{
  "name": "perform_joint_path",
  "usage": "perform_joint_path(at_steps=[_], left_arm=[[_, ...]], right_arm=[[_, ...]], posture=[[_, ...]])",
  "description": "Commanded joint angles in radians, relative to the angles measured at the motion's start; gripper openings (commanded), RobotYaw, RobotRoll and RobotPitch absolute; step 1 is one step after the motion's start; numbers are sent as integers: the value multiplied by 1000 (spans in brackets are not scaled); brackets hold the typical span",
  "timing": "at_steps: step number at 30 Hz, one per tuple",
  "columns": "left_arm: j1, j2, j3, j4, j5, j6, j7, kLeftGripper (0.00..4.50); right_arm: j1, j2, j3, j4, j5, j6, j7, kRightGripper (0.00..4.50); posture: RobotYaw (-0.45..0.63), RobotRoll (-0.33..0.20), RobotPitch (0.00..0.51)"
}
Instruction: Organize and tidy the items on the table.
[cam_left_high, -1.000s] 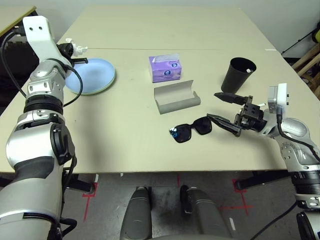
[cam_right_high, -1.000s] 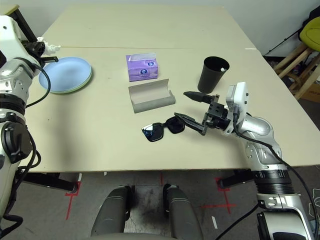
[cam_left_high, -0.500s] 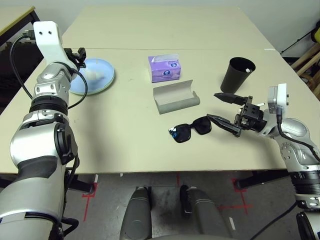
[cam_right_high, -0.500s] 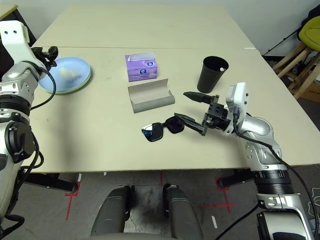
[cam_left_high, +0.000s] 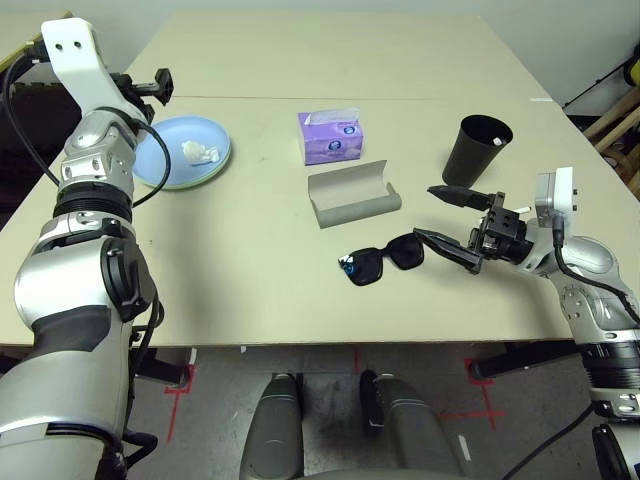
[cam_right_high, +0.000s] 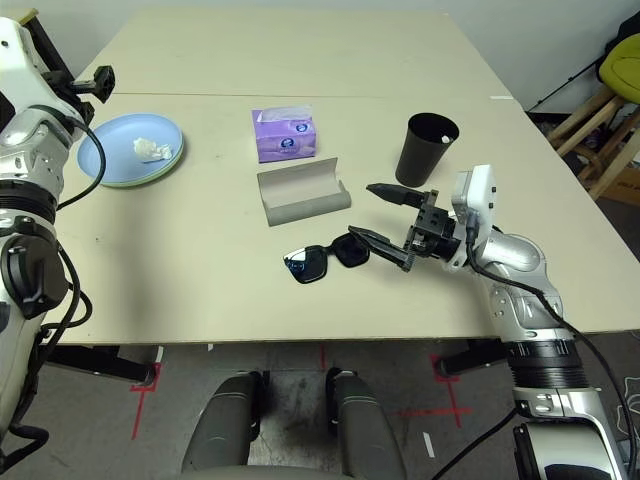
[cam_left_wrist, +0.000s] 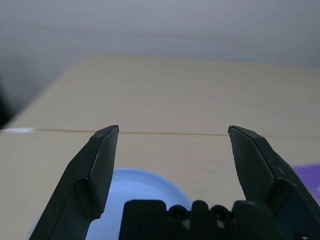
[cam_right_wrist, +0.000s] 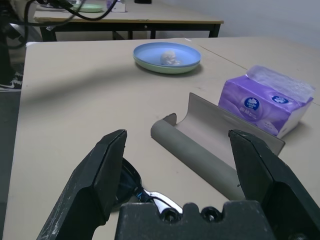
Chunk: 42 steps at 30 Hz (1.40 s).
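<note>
Black sunglasses (cam_left_high: 381, 259) beside right gripper (cam_left_high: 447, 216)

purple tissue pack (cam_left_high: 330, 137), wooden stool (cam_right_high: 608, 130)

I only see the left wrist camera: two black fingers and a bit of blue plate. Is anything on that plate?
Observer: Yes, a small white tissue wad lies on the blue plate.
Operator: Where are the sunglasses? I can't find them!
Observer: The sunglasses lie on the table, close to the open right gripper and in front of the open grey glasses case.
</note>
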<state>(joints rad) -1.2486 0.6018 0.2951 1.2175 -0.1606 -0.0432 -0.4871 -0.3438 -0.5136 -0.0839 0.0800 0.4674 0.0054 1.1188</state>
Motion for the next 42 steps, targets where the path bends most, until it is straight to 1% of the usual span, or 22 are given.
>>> perform_joint_path(at_steps=[1,2,8,11,16,19,24,27,30,37,42], left_arm=[[37,-26,-29,-53,-22,29,-203,4471],[43,-29,-31,-61,-23,34,-231,4471],[117,-20,-105,-137,-15,67,-518,4471],[150,-8,-146,-165,7,54,-594,4471],[215,-12,-169,-244,-35,63,-787,4471],[257,-1,-186,-286,-47,42,-904,4471],[302,28,-217,-307,-42,13,-1048,4471],[325,38,-237,-301,-31,-22,-1102,4471],[335,33,-246,-299,-35,-35,-1123,4471],[357,21,-281,-307,-55,-71,-1127,4471],[396,6,-300,-369,-85,-62,-1127,4471]], right_arm=[[12,6,14,-6,-6,-7,2,4500],[13,7,15,-7,-6,-7,2,4500],[2,-3,0,2,0,-3,-2,4500],[2,-9,-4,5,0,-3,-1,4500],[9,-13,-6,1,3,-3,-2,4500],[12,-17,-7,-7,7,1,1,4500],[14,-37,-13,-13,14,11,9,4500],[17,-56,-18,-26,19,26,14,4500],[22,-78,-25,-39,27,44,23,4500],[-4,-131,-32,-41,34,101,20,4500],[-40,-157,-17,-56,34,144,28,4500]], posture=[[155,0,146],[155,0,147],[144,0,151],[143,0,151],[142,0,155],[139,0,159],[130,0,169],[121,0,179],[114,0,189],[109,0,207],[114,0,212]])
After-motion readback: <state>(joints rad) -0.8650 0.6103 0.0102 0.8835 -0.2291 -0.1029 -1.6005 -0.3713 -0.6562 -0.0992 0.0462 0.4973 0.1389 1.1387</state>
